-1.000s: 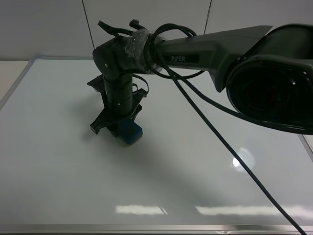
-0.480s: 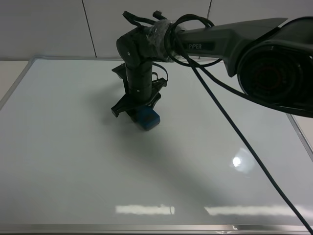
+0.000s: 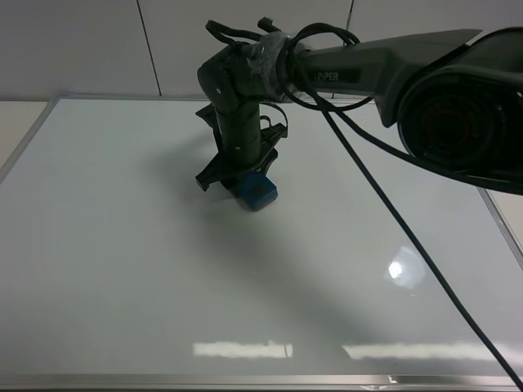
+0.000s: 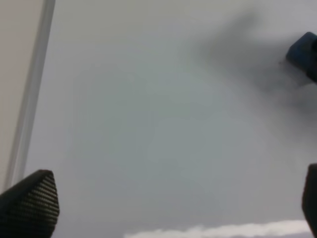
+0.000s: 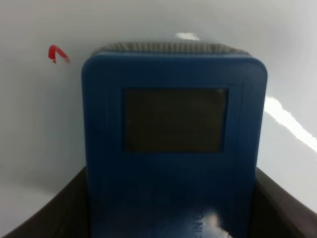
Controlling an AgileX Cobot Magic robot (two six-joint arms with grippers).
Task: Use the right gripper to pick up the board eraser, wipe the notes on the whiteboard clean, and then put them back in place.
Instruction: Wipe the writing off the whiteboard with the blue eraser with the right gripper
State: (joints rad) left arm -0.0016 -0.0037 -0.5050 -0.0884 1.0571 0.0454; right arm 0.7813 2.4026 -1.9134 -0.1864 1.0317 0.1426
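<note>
The whiteboard [image 3: 122,269] fills most of the exterior high view. My right gripper [image 3: 248,178] points down over its upper middle, shut on the teal-blue board eraser [image 3: 259,193], which rests against the board surface. In the right wrist view the board eraser [image 5: 173,139] fills the frame between the dark fingers [image 5: 44,218], one grey patch showing. A small red stroke of the notes [image 5: 58,53] sits on the whiteboard [image 5: 34,129] just beside the eraser's far corner. No notes can be made out in the exterior high view. The left gripper [image 4: 168,208] hangs open above the whiteboard [image 4: 148,124].
A silver-grey frame [image 3: 245,380] borders the board; its edge [image 4: 34,89] also runs through the left wrist view. The right arm's black cable [image 3: 392,237] hangs across the board's right half. A white panelled wall [image 3: 82,49] stands behind. Ceiling lights glare near the front edge.
The right arm has slid the eraser across the board, rightward and toward the far edge, most of it in the first half second. The grip stays shut.
</note>
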